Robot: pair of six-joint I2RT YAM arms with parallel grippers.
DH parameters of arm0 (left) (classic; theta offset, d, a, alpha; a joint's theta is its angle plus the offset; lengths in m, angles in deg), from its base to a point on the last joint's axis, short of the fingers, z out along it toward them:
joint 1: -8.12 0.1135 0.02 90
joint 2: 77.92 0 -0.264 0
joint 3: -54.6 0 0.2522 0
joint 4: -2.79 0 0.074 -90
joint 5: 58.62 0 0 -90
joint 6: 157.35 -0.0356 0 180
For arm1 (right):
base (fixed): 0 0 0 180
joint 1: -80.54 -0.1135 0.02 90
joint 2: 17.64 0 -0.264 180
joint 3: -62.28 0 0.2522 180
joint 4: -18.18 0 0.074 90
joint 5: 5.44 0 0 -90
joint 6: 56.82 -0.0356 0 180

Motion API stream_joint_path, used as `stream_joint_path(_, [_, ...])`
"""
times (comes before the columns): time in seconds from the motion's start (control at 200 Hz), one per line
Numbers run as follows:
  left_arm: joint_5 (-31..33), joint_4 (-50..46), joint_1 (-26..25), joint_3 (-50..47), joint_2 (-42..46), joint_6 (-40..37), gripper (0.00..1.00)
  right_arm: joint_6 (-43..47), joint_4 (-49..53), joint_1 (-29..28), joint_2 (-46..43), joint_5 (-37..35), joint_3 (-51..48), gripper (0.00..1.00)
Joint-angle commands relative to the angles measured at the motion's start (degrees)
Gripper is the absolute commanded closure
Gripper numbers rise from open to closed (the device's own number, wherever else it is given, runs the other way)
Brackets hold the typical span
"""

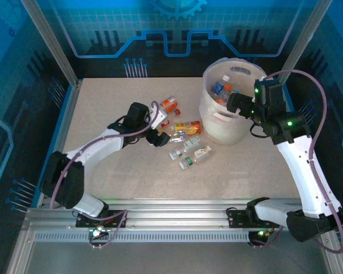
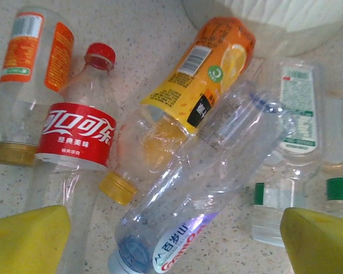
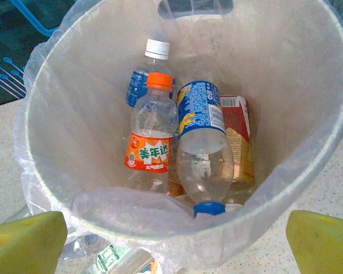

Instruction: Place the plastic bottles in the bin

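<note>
Several plastic bottles lie loose on the table left of the bin [image 1: 231, 103]. In the left wrist view a clear crushed bottle [image 2: 200, 188] with a blue, white and red label lies between my left gripper's [image 2: 174, 242] yellow fingers [image 2: 28, 240], which stand wide apart and clear of it. A red-labelled cola bottle [image 2: 77, 134] and an orange juice bottle [image 2: 183, 97] lie beside it. My right gripper [image 3: 174, 242] hangs open over the bin's rim [image 3: 40, 171], holding nothing. Inside the bin lie an orange-capped bottle [image 3: 151, 137], a blue-capped bottle [image 3: 203, 148] and a white-capped one [image 3: 146, 68].
Two green-labelled bottles [image 2: 291, 131] [image 2: 340, 188] lie right of the left gripper, an orange-labelled one [image 2: 31, 57] at the far left. The bin is lined with a thin plastic bag [image 3: 160, 211]. Frame posts [image 1: 51, 40] and blue walls bound the table.
</note>
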Motion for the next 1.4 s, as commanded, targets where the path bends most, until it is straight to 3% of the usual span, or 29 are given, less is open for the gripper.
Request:
stream_joint_path(0.0, [-1.7,-6.1,-0.1,3.8,-3.7,-4.8,0.05,-1.6,-0.9,-0.7,-1.2,-1.4,-0.9,0.00])
stream_joint_path(0.51, [-1.1,-12.0,-1.2,13.0,-14.8,-7.8,0.09,-2.4,-1.5,-0.6,0.3,-0.3,-1.8,0.00])
stream_joint_path(1.396, [1.3,-17.2,-3.1,19.7,-23.2,-9.1,0.13,-2.7,-1.7,-0.7,-1.5,-1.2,-2.8,0.00])
